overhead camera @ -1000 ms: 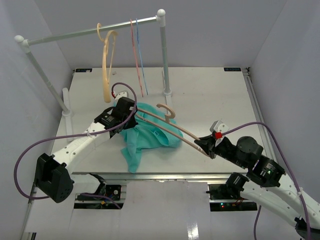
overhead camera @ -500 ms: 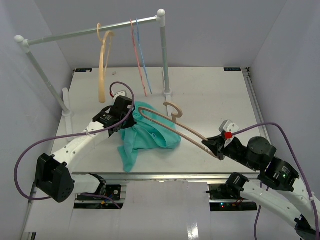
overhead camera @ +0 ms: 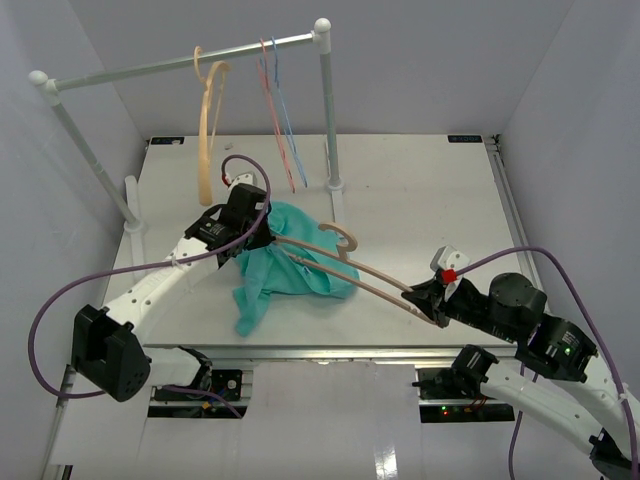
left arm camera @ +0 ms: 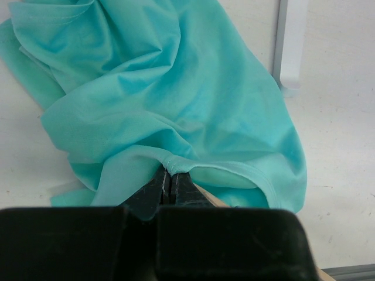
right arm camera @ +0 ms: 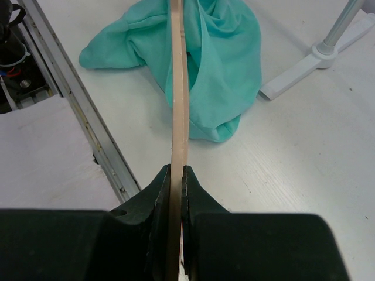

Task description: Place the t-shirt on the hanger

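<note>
Right tool (overhead camera: 420,298) now sits further toward 5 o'clock than a second ago, and the slim pinkish-tan clothes hanger (right arm camera: 179,88) has shifted with it. Its jaws are clamped on one hanger arm end. Left tool (left arm camera: 171,177) is closed, pinching a hem of the soft teal-green cloth t-shirt (overhead camera: 290,275). Shirt lies bunched centre-left on the white surface (overhead camera: 420,190). Hanger's far end reaches into the cloth, toward 10 o'clock.

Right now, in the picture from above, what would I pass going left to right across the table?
The left hand → the t-shirt, which it pinches → the right hand, clamped on the hanger. The hanger stretches from the shirt to the right hand, so it gets no single place.
</note>
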Robot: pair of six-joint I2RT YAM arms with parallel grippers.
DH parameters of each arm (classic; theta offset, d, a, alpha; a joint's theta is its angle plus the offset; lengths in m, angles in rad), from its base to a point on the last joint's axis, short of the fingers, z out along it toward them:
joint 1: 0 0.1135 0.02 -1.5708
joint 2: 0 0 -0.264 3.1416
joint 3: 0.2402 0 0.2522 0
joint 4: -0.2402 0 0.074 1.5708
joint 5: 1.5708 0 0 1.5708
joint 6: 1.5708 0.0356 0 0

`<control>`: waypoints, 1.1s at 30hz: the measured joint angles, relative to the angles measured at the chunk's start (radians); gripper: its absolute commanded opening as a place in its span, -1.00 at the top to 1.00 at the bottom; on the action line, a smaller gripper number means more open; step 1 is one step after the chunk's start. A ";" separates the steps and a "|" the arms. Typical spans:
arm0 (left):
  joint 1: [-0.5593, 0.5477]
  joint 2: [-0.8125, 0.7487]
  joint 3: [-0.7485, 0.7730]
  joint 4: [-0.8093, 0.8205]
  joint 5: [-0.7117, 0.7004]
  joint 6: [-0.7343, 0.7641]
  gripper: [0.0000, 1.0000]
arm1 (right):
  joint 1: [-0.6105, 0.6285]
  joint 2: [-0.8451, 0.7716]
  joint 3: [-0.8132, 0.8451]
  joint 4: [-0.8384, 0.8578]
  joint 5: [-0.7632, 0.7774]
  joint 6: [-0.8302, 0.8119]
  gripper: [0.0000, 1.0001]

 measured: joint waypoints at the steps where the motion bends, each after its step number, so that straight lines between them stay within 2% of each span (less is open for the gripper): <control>1: 0.000 0.000 0.000 -0.001 0.001 0.002 1.00 | 0.000 0.001 0.000 -0.002 -0.002 0.000 0.85; 7: 0.001 -0.025 0.006 -0.017 0.048 0.031 1.00 | 0.000 0.051 -0.003 0.017 -0.027 -0.001 0.84; 18: 0.001 -0.164 0.086 -0.043 0.278 0.132 1.00 | 0.000 0.179 -0.127 0.295 -0.058 -0.012 0.84; 27: 0.001 -0.187 0.088 -0.044 0.457 0.200 1.00 | 0.000 0.089 -0.325 0.589 -0.073 -0.037 0.85; 33: 0.002 -0.184 0.116 -0.044 0.560 0.241 1.00 | 0.000 0.051 -0.402 0.700 -0.100 -0.061 0.84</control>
